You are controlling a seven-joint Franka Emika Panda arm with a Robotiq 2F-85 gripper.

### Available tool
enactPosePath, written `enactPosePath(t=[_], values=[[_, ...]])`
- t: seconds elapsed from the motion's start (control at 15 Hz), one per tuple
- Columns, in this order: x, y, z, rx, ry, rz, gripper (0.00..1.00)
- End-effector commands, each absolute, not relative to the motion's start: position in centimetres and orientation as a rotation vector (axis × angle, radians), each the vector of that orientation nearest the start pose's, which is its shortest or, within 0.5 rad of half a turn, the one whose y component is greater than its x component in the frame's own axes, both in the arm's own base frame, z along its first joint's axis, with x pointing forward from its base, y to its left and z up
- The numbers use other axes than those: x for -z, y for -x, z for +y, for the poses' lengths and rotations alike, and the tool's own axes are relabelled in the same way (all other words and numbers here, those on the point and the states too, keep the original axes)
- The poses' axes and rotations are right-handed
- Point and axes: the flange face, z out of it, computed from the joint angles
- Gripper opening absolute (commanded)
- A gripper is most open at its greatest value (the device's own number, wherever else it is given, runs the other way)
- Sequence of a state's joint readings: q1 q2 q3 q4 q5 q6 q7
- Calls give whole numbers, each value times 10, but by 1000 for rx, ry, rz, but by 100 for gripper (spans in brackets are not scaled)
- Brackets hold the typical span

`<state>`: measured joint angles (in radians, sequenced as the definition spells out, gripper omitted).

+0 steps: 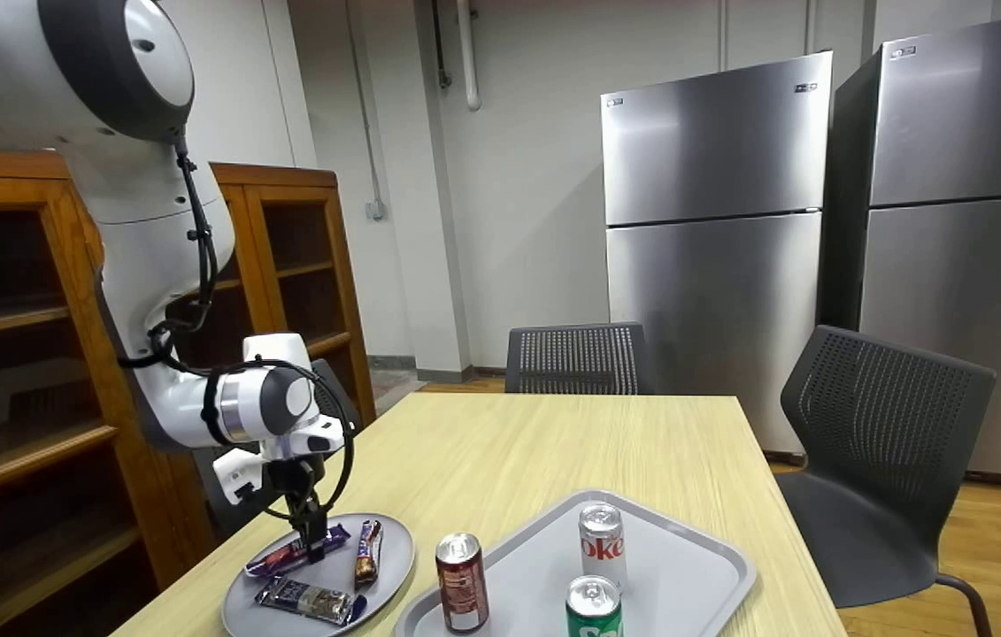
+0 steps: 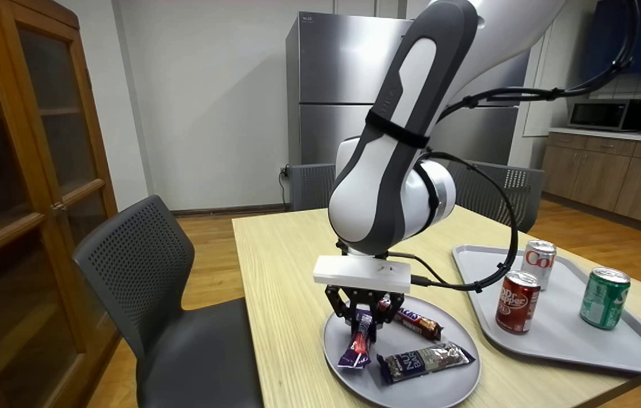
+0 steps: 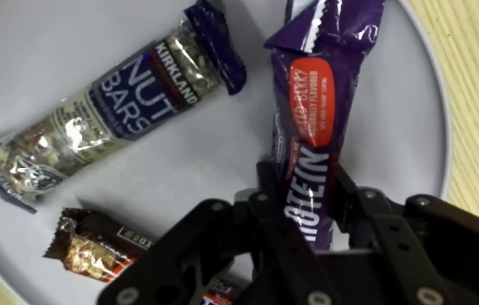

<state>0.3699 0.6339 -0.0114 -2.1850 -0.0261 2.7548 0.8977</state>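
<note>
here's the purple protein bar (image 3: 315, 101) on the grey plate (image 3: 192, 169), caught right inside the gripper (image 3: 306, 180) — set narrow, holding it by both long sides — its long axis running across the pinch, one end aimed at the wrist view's top edge.

“NATURALLY FLAVORED” on purple bar (image 3: 312, 123)

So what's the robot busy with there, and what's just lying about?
Busy with, it seems:
purple protein bar, in the gripper
grey plate, under that bar

Just lying about, I think:
nut bar and brown-wrapped bar, on the same plate
Dr Pepper can, silver Coke can and green can, on the grey tray
</note>
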Motion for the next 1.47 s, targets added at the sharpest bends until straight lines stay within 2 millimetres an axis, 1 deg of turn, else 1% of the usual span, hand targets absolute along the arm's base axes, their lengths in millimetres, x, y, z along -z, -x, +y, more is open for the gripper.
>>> enactPosePath(t=[0.0, 0.07, 0.13, 0.4, 0.6, 0.87, 1.13, 1.4], values=[[-95, -508, 192, -41, 3093, 802, 5], [-97, -508, 193, -33, 3092, 801, 1], [-98, -509, 194, -23, 3092, 799, 4], [-108, -516, 199, 29, 3099, 783, 4], [-117, -524, 204, 76, 3101, 765, 4], [-126, -543, 212, 123, 3100, 731, 4], [-134, -562, 226, 170, 3097, 683, 4], [-135, -584, 241, 186, 3100, 635, 4]])
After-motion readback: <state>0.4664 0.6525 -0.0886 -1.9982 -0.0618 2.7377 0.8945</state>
